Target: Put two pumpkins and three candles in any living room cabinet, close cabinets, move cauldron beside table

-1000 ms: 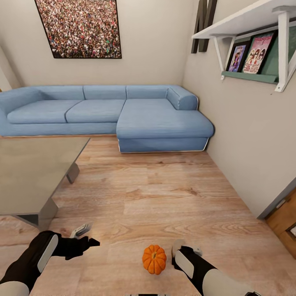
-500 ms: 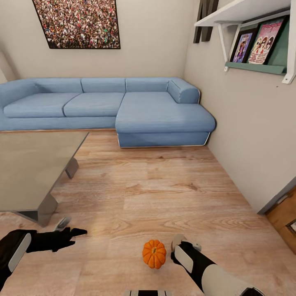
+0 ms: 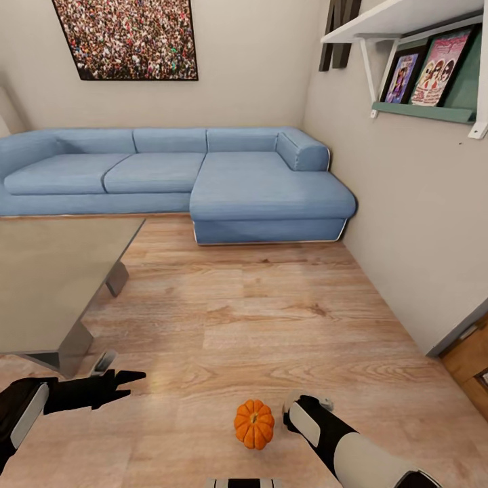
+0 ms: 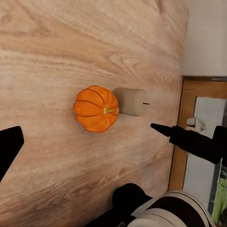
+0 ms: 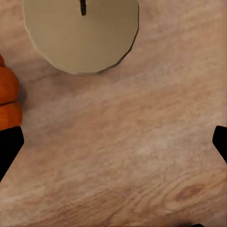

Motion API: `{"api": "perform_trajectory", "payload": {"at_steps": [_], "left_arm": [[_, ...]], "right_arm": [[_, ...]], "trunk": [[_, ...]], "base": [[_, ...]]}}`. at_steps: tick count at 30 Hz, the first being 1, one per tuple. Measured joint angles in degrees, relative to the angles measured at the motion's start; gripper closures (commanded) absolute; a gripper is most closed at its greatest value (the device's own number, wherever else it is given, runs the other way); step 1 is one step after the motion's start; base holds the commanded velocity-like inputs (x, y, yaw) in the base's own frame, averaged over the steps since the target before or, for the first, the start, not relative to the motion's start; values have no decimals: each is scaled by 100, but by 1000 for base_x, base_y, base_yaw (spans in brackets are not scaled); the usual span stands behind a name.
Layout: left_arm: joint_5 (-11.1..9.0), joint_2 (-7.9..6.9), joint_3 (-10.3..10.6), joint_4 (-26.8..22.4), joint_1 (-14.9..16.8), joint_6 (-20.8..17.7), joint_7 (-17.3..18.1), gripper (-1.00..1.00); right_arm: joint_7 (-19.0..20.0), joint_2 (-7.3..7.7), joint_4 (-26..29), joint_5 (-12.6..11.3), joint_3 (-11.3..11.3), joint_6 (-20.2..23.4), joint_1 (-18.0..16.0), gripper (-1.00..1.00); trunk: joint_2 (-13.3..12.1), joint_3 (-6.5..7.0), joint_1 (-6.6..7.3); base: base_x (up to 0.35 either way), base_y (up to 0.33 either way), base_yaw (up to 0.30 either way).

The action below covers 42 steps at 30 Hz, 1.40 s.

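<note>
A small orange pumpkin stands on the wood floor right in front of me. A pale beige candle stands just to the right of it, with a small gap between them. My right gripper hangs open above the floor close to the candle, with the pumpkin to one side; in the head view my right arm is right of the pumpkin. My left gripper is open and empty, off to the pumpkin's left. The grey table is at the left. The cabinet and cauldron are out of view.
A blue corner sofa runs along the far wall. The right wall carries a white shelf with pictures. A brown wooden panel shows past the wall's corner at the lower right. Open wood floor lies between table and wall.
My left arm has drawn back to the left and its gripper sits farther from the pumpkin. The head view has shifted slightly. Pumpkin and right arm stay put.
</note>
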State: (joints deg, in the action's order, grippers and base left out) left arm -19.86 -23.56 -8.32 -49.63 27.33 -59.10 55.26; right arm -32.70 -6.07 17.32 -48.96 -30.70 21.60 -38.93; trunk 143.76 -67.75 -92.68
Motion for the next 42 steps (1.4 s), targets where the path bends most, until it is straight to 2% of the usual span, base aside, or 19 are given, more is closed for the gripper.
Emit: {"api": "perform_trajectory", "payload": {"at_steps": [25,42], "left_arm": [[9,0,-2,5,0,4,2,-100],[-22,-1,-11,4,0,5,6,-100]], "right_arm": [[0,-13,-4,1,-16,-6,0,-100],[0,-27,19,18,-28,-153,-2,-100]], "trunk": [[0,0,0],[22,-376,-44]], "base": [[77,-1,0],[0,0,0]]}}
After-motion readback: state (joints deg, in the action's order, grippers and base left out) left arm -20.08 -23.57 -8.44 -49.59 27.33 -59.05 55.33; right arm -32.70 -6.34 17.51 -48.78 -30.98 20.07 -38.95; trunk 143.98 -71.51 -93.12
